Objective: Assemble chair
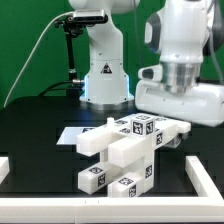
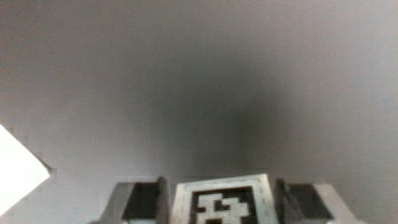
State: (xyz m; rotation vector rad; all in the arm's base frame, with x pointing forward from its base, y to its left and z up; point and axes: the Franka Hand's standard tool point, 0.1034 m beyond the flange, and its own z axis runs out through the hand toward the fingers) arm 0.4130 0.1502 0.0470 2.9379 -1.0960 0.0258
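Note:
The chair [image 1: 122, 152] is a cluster of white blocky parts with black-and-white tags, lying in the middle of the black table in the exterior view. My gripper [image 1: 166, 126] comes down behind it, towards the exterior view's right. In the wrist view a white tagged chair part [image 2: 221, 203] sits tight between my two dark fingers [image 2: 139, 200], so my gripper [image 2: 221, 205] is shut on it. The rest of the chair is hidden in the wrist view, which is blurred.
The marker board [image 1: 70, 133] lies flat behind the chair on the exterior view's left. A thin white border frame [image 1: 206, 182] runs along the table's sides and front. The robot base [image 1: 105, 75] stands at the back. A white sliver [image 2: 18, 160] shows in the wrist view.

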